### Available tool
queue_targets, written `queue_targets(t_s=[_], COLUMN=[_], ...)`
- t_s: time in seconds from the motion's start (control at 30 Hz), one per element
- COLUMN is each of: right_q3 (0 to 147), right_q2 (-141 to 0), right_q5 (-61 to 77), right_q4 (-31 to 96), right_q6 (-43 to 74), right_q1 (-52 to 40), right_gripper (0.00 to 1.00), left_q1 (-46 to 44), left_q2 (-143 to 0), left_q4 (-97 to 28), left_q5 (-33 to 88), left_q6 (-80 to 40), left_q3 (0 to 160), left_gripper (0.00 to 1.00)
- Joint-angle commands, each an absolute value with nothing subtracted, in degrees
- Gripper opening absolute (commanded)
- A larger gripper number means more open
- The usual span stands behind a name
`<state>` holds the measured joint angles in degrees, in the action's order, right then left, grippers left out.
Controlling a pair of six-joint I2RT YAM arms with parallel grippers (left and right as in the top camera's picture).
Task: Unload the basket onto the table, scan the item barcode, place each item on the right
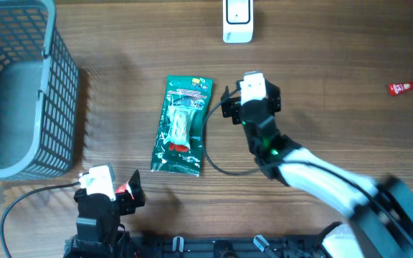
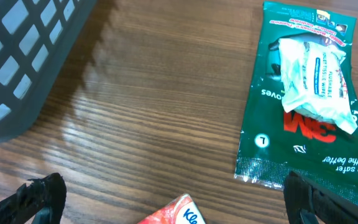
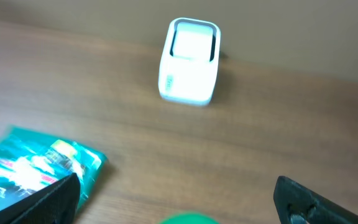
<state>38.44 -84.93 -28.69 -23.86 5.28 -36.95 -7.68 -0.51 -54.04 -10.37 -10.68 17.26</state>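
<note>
Here we are over the wooden surface (image 1: 120, 72), and the green packet (image 1: 183, 125) lies flat in the middle of it, printed face up. It is lengthways, one short end toward the scanner (image 1: 237, 21) and the other toward the near edge. On top of it you can see a small white pack of tissue wipes, with the packet's red lettering below them.

The scanner is a small white unit standing at the far edge, well apart from the packet and a little to its right.

The right tool (image 3: 174, 186) sits just off the packet's upper right edge. Its fingers (image 3: 48, 199) are spread wide and nothing is gripped between them. From its own camera the scanner is dead ahead, and a corner of the packet shows low on the left.

Down at the near edge, the left tool (image 2: 169, 190) is also fully wide and holds nothing. It faces up the surface with the packet ahead and to its right. The corner of a red and white pack (image 2: 173, 211) pokes in low between its fingers, and I cannot tell whether they touch.

The grey mesh basket (image 1: 63, 93) stands off to the left, clear of the packet. A black cable (image 1: 217, 166) curls along the packet's right side. Far out on the right lies a small red item (image 1: 411, 85).
</note>
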Motion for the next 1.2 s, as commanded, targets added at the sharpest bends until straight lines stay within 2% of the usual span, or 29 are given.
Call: queue_targets(t_s=[0.0, 0.17, 0.3, 0.37, 0.47, 0.57, 0.83, 1.0, 1.17], right_q3=[38.72, 38.72, 38.89, 39.75, 41.67, 41.69, 43.35, 60.55, 87.22], right_q2=[-73.54, -66.94, -63.68, -62.54, -60.49, -59.27, -61.73, -64.64, -79.7], right_q5=[-24.69, -24.1, -20.71, -20.08, -22.24, -18.7, -13.04, -11.05, -8.71], right_q4=[-15.46, -6.79, -6.07, -3.9, 3.31, 6.13, 10.33, 26.2, 51.42], right_q6=[6.2, 6.31, 9.98, 13.87, 26.28, 32.58, 32.05, 28.42, 23.83], right_q1=[-37.5, -37.5, -37.5, -37.5, -37.5, -37.5, -37.43, -36.6, -32.73], right_gripper=[1.0, 1.0, 1.0, 1.0, 1.0, 1.0, 0.99, 0.99, 0.99], left_q1=[-7.27, -7.27, -7.27, -7.27, -7.27, -7.27, -7.27, -7.27, -7.27], left_q2=[-0.38, -0.38, -0.38, -0.38, -0.38, -0.38, -0.38, -0.38, -0.38], left_q4=[-54.0, -54.0, -54.0, -54.0, -54.0, -54.0, -54.0, -54.0, -54.0], left_q5=[-9.87, -9.87, -9.87, -9.87, -9.87, -9.87, -9.87, -9.87, -9.87], left_q6=[-10.96, -10.96, -10.96, -10.96, -10.96, -10.96, -10.96, -10.96, -10.96], left_q3=[17.12, 17.12, 17.12, 17.12, 17.12, 17.12, 17.12, 17.12, 17.12], left_gripper=[1.0, 1.0, 1.0, 1.0, 1.0, 1.0, 1.0, 1.0, 1.0])
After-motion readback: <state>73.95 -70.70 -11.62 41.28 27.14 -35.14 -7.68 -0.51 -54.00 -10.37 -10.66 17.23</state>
